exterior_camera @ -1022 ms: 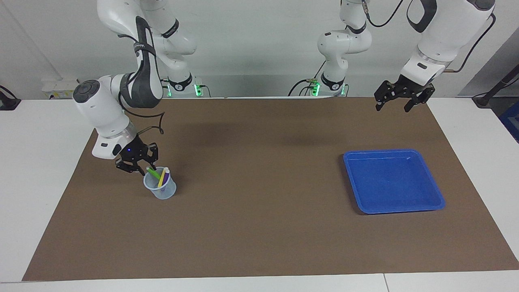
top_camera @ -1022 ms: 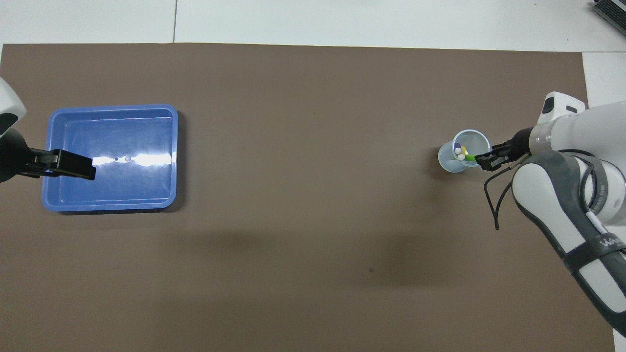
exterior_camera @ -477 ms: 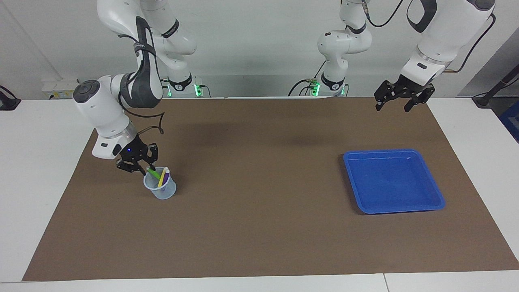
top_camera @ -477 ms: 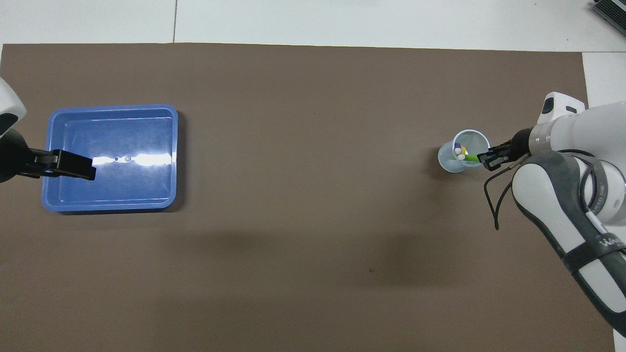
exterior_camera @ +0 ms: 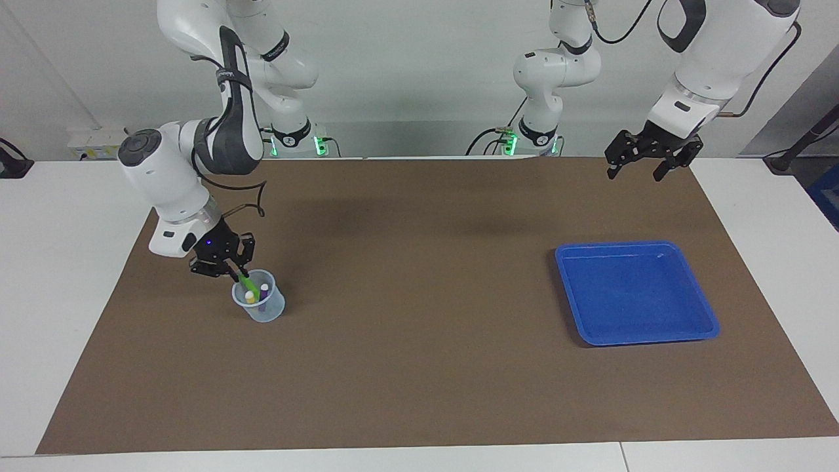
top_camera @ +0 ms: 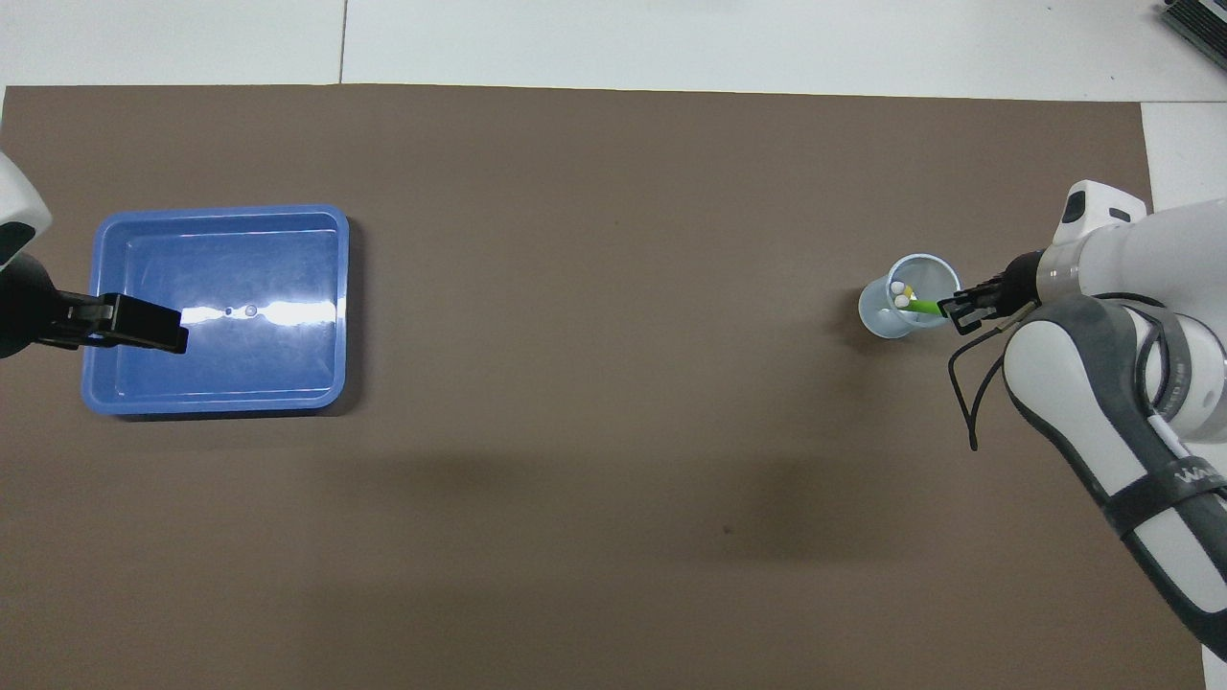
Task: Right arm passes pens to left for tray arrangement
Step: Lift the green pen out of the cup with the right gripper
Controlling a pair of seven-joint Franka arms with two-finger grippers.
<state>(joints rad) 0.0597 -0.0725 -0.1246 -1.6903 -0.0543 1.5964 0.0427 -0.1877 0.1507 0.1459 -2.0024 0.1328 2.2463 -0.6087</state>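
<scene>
The green pen (exterior_camera: 246, 282) leans out of the clear plastic cup (exterior_camera: 259, 305) toward the robots, its upper end pinched in the jaws of the right gripper (exterior_camera: 231, 272), which are clenched on it at the cup's rim. A second ago those jaws stood a little apart around the pen's tip; they have since drawn together on it. The other two pens have shifted inside the cup: the yellow pen (exterior_camera: 250, 297), which earlier leaned up above the rim beside the green one, now stands lower with only its pale top showing, and the purple pen (exterior_camera: 263, 291) shows its pale cap next to it. The cup itself has stayed where it was, on the brown mat (exterior_camera: 419, 367) toward the right arm's end of the bench (exterior_camera: 59, 275). The blue tray (exterior_camera: 634, 292) lies unchanged toward the left arm's end of the mat, holding nothing. The left gripper (exterior_camera: 641, 172) waits in the air over the tray, its jaws released and spread wide, just as in the earlier frames.
</scene>
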